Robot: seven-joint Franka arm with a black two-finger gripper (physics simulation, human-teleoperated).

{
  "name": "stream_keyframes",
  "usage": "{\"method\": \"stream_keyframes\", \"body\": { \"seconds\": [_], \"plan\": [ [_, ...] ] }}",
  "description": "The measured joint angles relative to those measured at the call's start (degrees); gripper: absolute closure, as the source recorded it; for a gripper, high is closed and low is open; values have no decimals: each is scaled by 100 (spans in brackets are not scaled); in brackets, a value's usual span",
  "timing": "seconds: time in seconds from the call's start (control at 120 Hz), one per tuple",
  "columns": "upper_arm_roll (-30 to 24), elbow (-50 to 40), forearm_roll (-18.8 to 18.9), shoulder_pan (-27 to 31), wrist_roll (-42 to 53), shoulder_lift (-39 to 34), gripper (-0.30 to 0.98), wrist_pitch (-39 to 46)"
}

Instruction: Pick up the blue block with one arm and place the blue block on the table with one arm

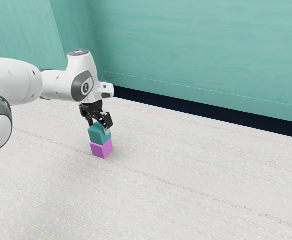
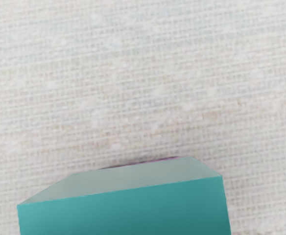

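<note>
Teal-blue block (image 1: 99,136) sits atop a pink block (image 1: 101,149), the black gripper (image 1: 99,127) over it, fingers apart; grasping seems underway, next needing a square closing before lifting.

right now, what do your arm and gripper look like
My arm is white, with smooth, rounded segments and dark grey trim at the joints. Near the wrist, a dark disc bears a pale marking. My gripper is black and angular.
</note>
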Motion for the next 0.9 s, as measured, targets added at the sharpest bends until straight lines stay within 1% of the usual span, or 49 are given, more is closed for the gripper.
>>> {"method": "stream_keyframes", "body": {
  "seconds": [0.275,0.667,0.9],
  "plan": [
    [20,-26,-98,-3,74,59,0,51],
    [80,-26,-137,3,132,186,0,124],
    [85,1,-192,8,-5,229,0,168]
  ]
}}
